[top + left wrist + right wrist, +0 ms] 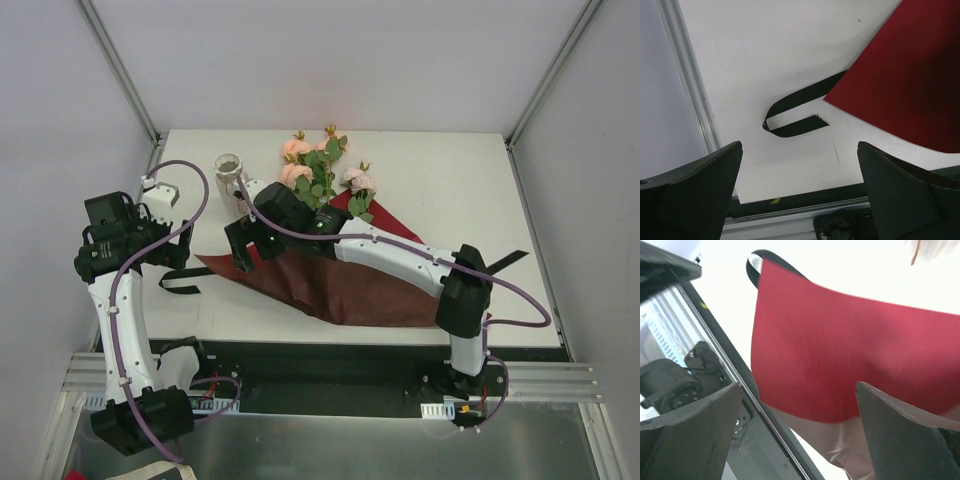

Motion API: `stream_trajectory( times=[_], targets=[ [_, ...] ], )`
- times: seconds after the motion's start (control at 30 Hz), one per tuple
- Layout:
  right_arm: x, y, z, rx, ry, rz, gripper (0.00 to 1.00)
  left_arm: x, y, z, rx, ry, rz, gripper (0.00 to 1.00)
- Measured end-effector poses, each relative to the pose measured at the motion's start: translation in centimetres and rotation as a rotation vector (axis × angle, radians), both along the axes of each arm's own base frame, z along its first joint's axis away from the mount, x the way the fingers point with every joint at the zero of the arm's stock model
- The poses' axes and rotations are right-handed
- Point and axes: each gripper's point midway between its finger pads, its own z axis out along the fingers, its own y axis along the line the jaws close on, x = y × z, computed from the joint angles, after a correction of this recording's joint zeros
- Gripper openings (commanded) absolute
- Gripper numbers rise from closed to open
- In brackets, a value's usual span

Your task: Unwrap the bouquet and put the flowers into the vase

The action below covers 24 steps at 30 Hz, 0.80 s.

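White table [450, 180], grey walls [330, 60]; L pincer [799, 146], R pincer [798, 386] wide apart, empty.

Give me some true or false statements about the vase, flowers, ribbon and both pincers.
1. The small white bottle-shaped vase stands upright, no flowers in it. True.
2. The peach-pink flowers stand in it. False: they lie flat beside it.
3. The left pincer is shut on the black ribbon loop. False: it is open, the loop on the table below.
4. The right pincer is open over the dark red paper sheet. True.
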Motion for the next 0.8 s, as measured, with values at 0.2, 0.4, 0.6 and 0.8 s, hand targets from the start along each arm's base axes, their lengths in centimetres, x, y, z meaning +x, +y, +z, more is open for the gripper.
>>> stream_trajectory(
  times=[0.2,0.4,0.6,0.8],
  targets=[
    [1.0,-0.3,2.8,0.051,-0.034,-0.020,1.00,-0.3,-0.3,0.7,0.000,-0.002,-0.014,0.99],
    [3.8,-8.5,5.3,0.086,-0.059,-0.161,0.91,-1.0,-4.4,4.9,-0.084,-0.065,-0.210,0.99],
    [8.0,-19.9,7.1,0.140,-0.103,-0.423,0.87,-2.6,-14.1,4.3,-0.181,0.017,-0.651,0.99],
    [7.4,-25.1,4.8,0.119,-0.084,-0.531,0.85,-1.7,-19.3,-1.9,-0.201,0.284,-0.825,0.99]
  ],
)
